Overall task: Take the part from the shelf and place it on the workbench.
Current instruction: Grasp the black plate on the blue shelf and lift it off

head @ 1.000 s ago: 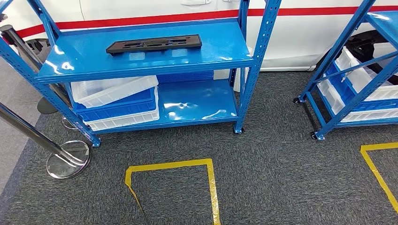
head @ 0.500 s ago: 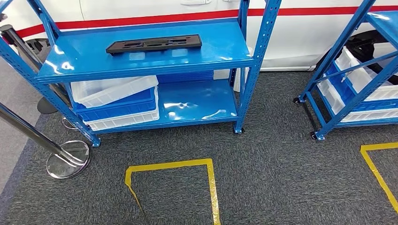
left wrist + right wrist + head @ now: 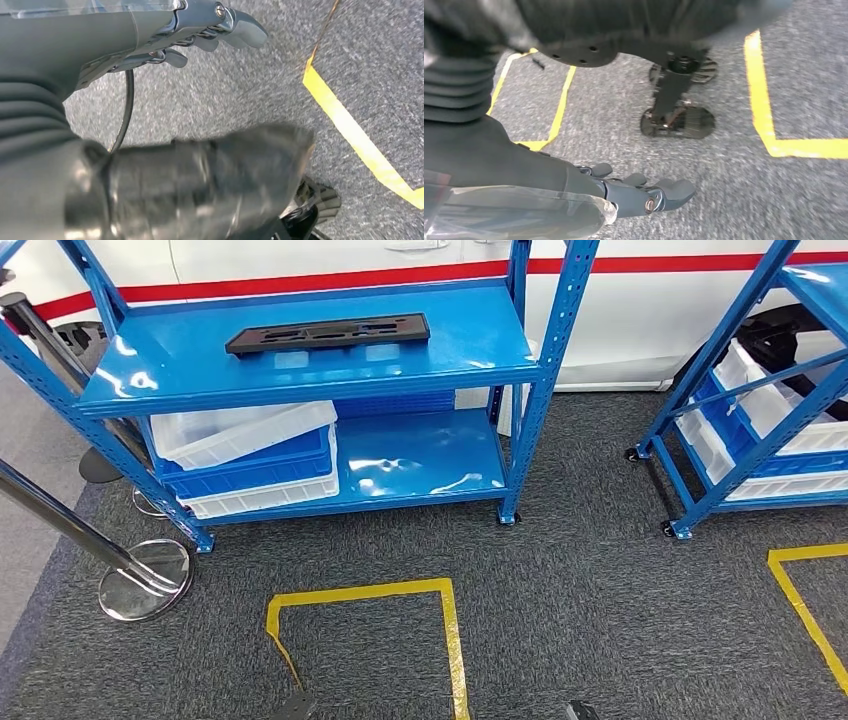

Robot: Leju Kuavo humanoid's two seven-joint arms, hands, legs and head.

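On the blue shelf's (image 3: 470,350) top level lies the black part (image 3: 328,335), untaken; left hand (image 3: 200,35) and right hand (image 3: 644,192) hang empty, fingers apart.

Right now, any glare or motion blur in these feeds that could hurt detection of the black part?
Head view: sharp; the flat black plastic part reads clearly, though white glare patches sit on the glossy blue metal shelf beside it. Left wrist view: smeared, the left hand and grey carpet blurred. Right wrist view: milder blur around the right hand.
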